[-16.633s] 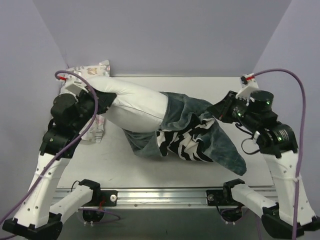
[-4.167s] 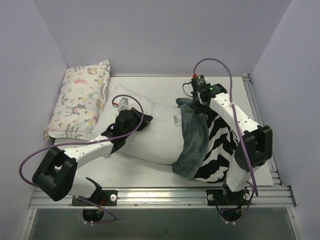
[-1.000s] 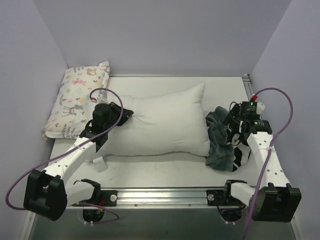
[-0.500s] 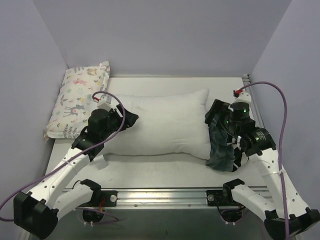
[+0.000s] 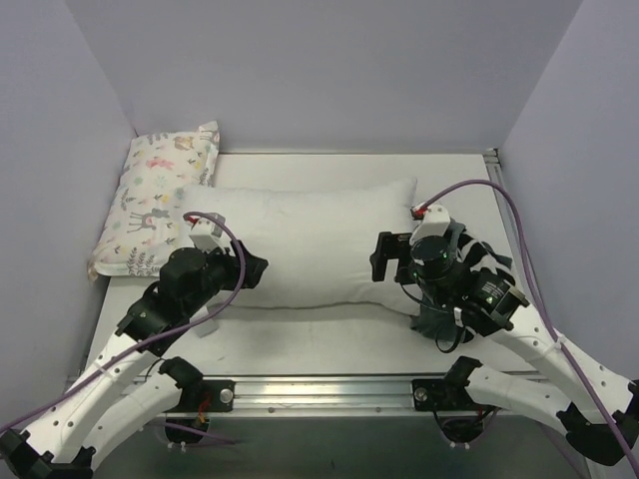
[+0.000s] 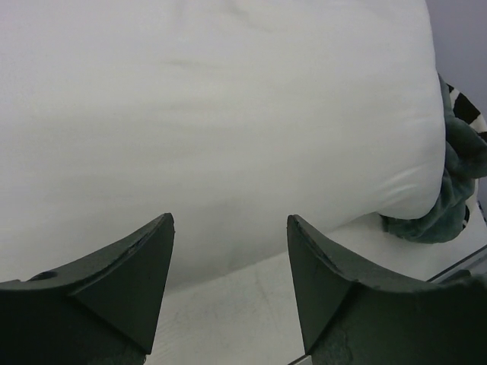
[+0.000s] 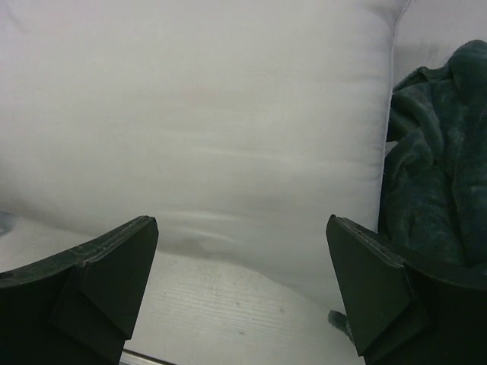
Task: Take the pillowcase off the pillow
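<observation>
The white pillow (image 5: 300,244) lies bare along the middle of the table, also filling the left wrist view (image 6: 228,114) and the right wrist view (image 7: 205,114). The dark grey-green pillowcase (image 5: 429,321) sits crumpled at the pillow's right end, mostly hidden under my right arm; it shows bunched with a zebra-striped edge (image 6: 456,175) and as plush folds (image 7: 441,152). My left gripper (image 5: 256,268) hovers open at the pillow's near left edge (image 6: 228,228), holding nothing. My right gripper (image 5: 383,257) is open and empty, facing the pillow's near right side (image 7: 242,224).
A smaller pastel animal-print pillow (image 5: 160,200) lies at the back left against the wall. Purple walls close in the table on three sides. A metal rail (image 5: 329,384) runs along the near edge between the arm bases.
Both grippers opened and both arms drew back toward the near edge. The left let go of the pillow's left end, the right let go of the pillowcase, and the pillow settled flat.
</observation>
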`<state>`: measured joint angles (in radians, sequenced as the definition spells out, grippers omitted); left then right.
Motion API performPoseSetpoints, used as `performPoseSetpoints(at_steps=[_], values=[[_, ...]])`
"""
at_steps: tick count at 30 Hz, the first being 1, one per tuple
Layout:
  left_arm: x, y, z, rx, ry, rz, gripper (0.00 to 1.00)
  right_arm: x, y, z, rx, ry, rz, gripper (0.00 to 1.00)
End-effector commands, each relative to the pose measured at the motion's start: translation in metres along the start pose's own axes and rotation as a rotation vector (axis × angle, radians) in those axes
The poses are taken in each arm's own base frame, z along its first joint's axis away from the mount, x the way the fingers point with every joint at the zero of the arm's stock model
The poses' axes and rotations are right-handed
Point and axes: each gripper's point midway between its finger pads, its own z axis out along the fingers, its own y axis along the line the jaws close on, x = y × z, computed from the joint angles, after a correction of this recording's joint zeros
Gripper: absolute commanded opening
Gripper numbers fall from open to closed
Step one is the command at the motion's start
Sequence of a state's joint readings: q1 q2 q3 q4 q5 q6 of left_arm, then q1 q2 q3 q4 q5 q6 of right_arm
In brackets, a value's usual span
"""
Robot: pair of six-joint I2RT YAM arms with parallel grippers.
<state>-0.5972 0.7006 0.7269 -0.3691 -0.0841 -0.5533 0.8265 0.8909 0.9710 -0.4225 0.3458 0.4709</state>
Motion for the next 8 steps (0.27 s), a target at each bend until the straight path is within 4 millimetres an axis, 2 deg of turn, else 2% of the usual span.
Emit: performPoseSetpoints(at_steps=[1, 5, 8], values=[[0.006, 0.0174, -0.0072, -0.064, 0.002, 0.066, 0.69, -0.0126, -0.0124, -0.0038, 0.054, -0.08, 0.012, 1.0], [0.0088, 0.0198, -0.0082, -0.072, 0.012, 0.076, 0.69, -0.0088, -0.0178, -0.0016, 0.076, -0.079, -0.001, 1.0], [0.0033, 0.0182, -0.0091, -0.073, -0.002, 0.079, 0.69, -0.0102, -0.0197, -0.0001, 0.085, -0.105, 0.018, 1.0]])
